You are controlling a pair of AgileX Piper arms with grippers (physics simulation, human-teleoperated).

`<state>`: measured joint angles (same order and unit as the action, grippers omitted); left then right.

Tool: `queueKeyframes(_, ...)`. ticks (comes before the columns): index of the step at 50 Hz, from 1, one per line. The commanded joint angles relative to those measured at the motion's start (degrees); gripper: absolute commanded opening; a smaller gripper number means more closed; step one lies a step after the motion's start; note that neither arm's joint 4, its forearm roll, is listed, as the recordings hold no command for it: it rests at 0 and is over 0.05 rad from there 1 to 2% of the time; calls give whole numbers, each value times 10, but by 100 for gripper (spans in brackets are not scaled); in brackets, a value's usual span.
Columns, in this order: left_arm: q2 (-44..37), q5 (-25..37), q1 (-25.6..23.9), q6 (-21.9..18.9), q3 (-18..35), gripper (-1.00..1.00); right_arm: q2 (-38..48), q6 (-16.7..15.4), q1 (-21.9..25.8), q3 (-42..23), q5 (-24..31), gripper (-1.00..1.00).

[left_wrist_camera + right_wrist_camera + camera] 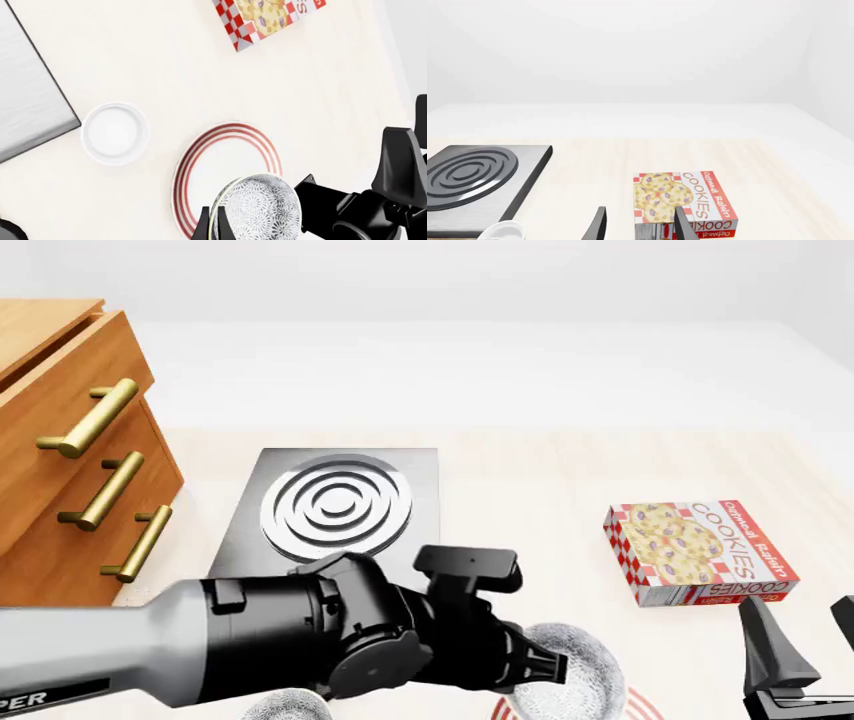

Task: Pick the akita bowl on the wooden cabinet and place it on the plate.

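The akita bowl [257, 207], speckled black and white, hangs tilted on its side over the near part of the plate [227, 160], a white plate with red rings. My left gripper [213, 227] is shut on the bowl's rim. From the front, the bowl [577, 668] shows just past the left arm's black wrist [374, 635], with a sliver of the plate [638, 705] below it. The wooden cabinet [60, 450] stands at the far left, its top partly out of view. My right gripper [639, 227] is open and holds nothing, at the table's right near the cookie box.
A small white cup [115, 133] stands beside the plate. The grey stove plate [340, 505] lies between cabinet and centre. A cookie box [701, 552] lies to the right. The right arm [393, 200] is close beside the bowl.
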<state>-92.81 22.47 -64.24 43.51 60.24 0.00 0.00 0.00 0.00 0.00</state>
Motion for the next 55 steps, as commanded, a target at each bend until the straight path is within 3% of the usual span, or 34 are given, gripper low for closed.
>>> queueKeyframes(1,-15,-9,-5,3,7,-100,0,0,0,0,0,100)
queueKeyframes(55,-84,-56,-6,24,17,-100,0,0,0,0,0,100)
